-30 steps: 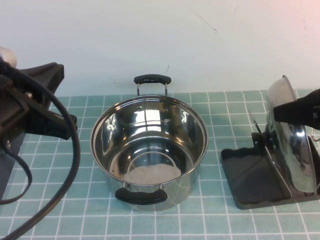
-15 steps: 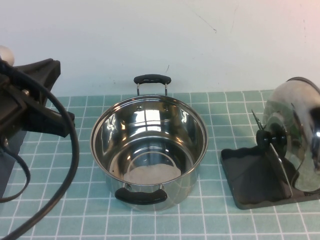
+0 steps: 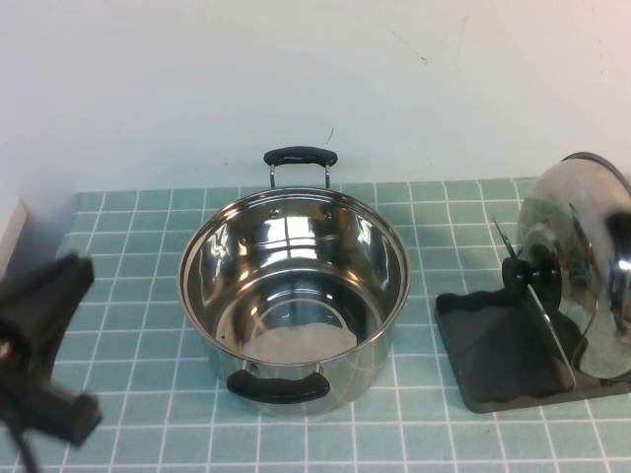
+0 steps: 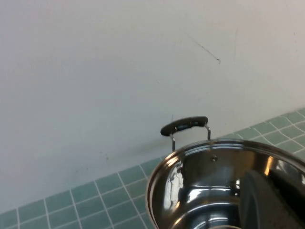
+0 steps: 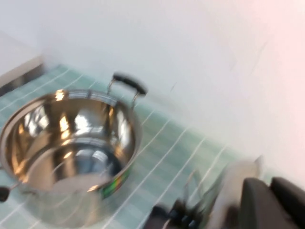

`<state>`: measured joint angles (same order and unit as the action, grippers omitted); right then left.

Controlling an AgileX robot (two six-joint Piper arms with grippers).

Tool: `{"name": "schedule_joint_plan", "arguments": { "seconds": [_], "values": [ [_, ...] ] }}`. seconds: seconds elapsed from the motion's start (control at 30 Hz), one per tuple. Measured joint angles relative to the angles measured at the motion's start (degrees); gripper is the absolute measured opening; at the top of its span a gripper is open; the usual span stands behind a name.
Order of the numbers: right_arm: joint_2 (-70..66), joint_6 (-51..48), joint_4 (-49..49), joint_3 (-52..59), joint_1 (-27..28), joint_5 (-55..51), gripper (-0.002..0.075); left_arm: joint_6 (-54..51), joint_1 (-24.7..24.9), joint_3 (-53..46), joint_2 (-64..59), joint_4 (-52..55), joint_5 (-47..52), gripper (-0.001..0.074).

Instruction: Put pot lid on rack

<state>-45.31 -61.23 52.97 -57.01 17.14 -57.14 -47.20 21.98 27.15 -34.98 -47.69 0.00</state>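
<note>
- Since the earlier frame, left pincer dropped low, left of the pot; grip unreadable.
- Pot lid stands upright in the rack, right of the pot.
- Right pincer: position and grip unreadable.

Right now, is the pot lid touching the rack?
Touching: the high view shows the pot lid standing on edge in the rack, leaning against its wire loops.

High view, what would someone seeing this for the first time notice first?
The open steel pot sits mid-table, shiny and empty. At the right edge the pot lid stands on edge in the rack, leaning on its wire loops. The left gripper shows blurred at lower left; the right gripper appears only at the right wrist view's edge.
</note>
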Motion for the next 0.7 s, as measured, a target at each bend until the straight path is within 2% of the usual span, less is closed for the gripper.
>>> {"name": "schedule_joint_plan", "arguments": {
  "seconds": [0.13,0.37,0.53,0.7],
  "values": [
    [12.0,-1.4,1.0,2.3,-0.7,4.4,0.0006,0.3,0.0,-6.4,7.4,-3.4,-0.3,-0.0002],
    [29.2,-4.2,5.0,12.9,-1.2,13.2,-0.0001,0.4,0.0,-13.3,16.5,-8.5,-3.9,-0.0001],
    [32.4,-4.4,6.9,18.7,-1.2,14.4,-0.0001,-2.3,0.0,-16.6,18.1,-14.1,-9.6,-0.0002],
    [32.4,-4.5,13.8,23.5,-1.2,16.4,-0.0001,-3.0,0.0,-19.3,18.1,-15.4,-9.0,-0.0002]
  ]
}}
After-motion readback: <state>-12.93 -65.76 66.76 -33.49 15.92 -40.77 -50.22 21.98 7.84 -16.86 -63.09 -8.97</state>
